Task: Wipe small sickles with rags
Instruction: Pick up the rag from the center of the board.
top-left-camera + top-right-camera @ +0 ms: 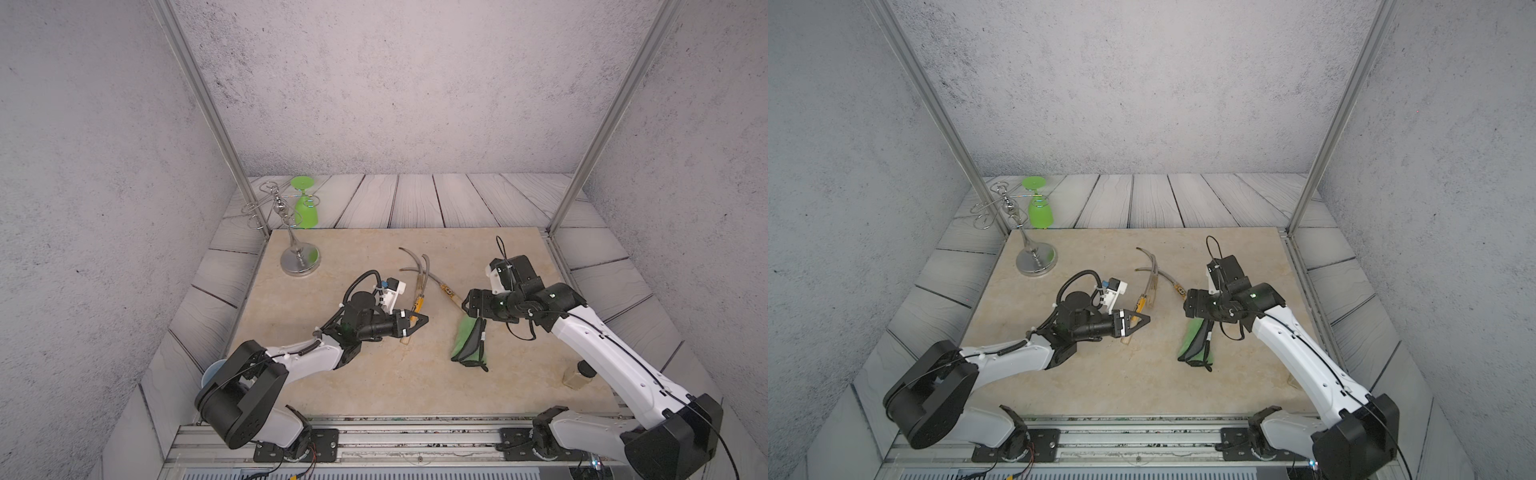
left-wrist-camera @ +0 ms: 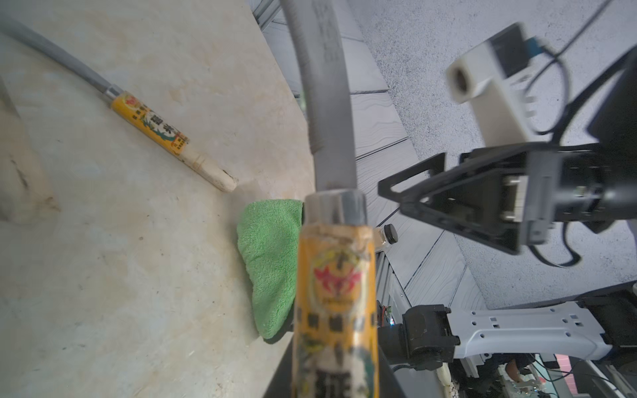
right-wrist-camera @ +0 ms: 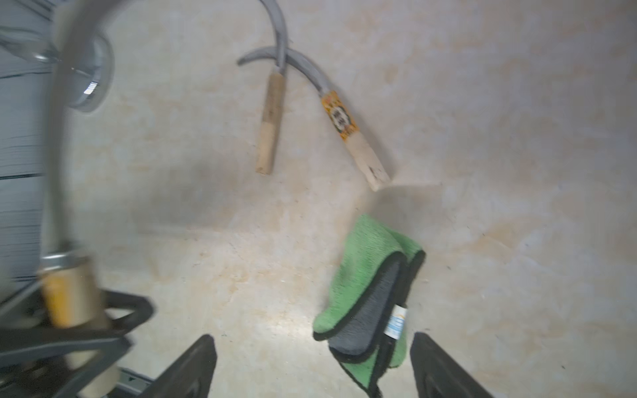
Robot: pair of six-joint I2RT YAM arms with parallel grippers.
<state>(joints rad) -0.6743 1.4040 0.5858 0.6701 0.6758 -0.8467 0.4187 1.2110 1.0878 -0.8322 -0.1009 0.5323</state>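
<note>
1. While your left tool [image 1: 415,322] is pinching the orange-banded sickle [image 1: 418,306] by its handle, with the jaws pressed against the wood, the grey blade is curving away toward the far side.
2. Your right tool [image 3: 312,337] is hovering over the rag [image 3: 368,275]. Its fingers [image 3: 193,365] are standing spread wide to either side and gripping nothing.
3. The rag is lying folded on the surface [image 1: 332,374], right of centre. Its green fuzz is facing out, its black trim is showing, and it is sitting just near of the other banded sickle [image 3: 339,119].
4. That sickle and the plain-handled sickle [image 3: 270,117] are lying flat around the middle, with their blades crossing at the far end and their handles apart.
5. At the far left, a green glass [image 1: 305,208] is hanging upside down on a wire rack [image 1: 300,259].
</note>
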